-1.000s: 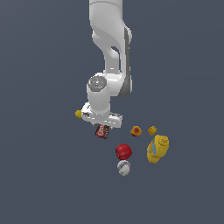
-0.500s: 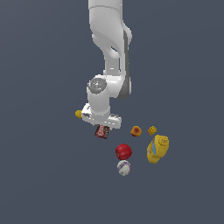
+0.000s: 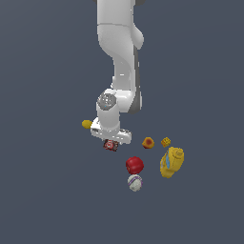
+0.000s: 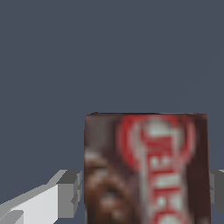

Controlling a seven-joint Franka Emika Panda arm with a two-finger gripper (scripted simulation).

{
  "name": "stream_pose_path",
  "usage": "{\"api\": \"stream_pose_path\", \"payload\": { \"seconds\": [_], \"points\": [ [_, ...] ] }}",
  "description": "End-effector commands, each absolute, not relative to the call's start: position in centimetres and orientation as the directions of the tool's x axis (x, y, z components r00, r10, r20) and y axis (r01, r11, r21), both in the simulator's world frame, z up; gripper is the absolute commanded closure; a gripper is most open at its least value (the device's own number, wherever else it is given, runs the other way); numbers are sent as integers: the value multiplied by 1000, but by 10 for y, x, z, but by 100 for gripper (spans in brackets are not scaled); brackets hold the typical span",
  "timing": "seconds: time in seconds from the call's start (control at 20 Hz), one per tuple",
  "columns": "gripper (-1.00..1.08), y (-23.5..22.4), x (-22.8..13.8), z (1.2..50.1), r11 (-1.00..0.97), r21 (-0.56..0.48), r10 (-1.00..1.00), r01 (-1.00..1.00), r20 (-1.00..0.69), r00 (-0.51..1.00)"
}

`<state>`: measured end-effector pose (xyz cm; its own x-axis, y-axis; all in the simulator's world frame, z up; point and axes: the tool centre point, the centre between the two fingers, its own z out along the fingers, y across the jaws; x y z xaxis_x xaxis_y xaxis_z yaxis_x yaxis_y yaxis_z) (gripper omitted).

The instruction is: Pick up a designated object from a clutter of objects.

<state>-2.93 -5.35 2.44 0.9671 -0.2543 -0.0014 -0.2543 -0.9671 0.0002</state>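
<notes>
The brown box (image 3: 111, 145) sits between the fingers (image 4: 70, 192), just under the wrist of the arm (image 3: 116, 71). In the wrist view a grey finger stands on each side of the box (image 4: 146, 168), so the gripper (image 3: 111, 143) is still open around it, about a box-width apart. From the box, the red ball (image 3: 135, 165) lies near on the exterior view's right, the striped ball (image 3: 135, 183) just past it. The orange block (image 3: 148, 142), yellow block (image 3: 166, 141) and bottle (image 3: 171, 162) lie farther right. A yellow lump (image 3: 86, 124) lies on the box's left.
</notes>
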Motion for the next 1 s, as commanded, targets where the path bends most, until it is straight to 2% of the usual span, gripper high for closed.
{"api": "stream_pose_path", "payload": {
  "seconds": [0.0, 0.15, 0.2, 0.95],
  "points": [
    [-92, -54, -29, 18, -967, 0, -254, -254, 0, 967],
    [-92, -54, -29, 16, -967, 0, -254, -254, 0, 967],
    [108, -54, -29, 16, -967, 0, -254, -254, 0, 967],
    [108, -52, -28, 23, -967, 0, -254, -254, 0, 967]
  ]
}}
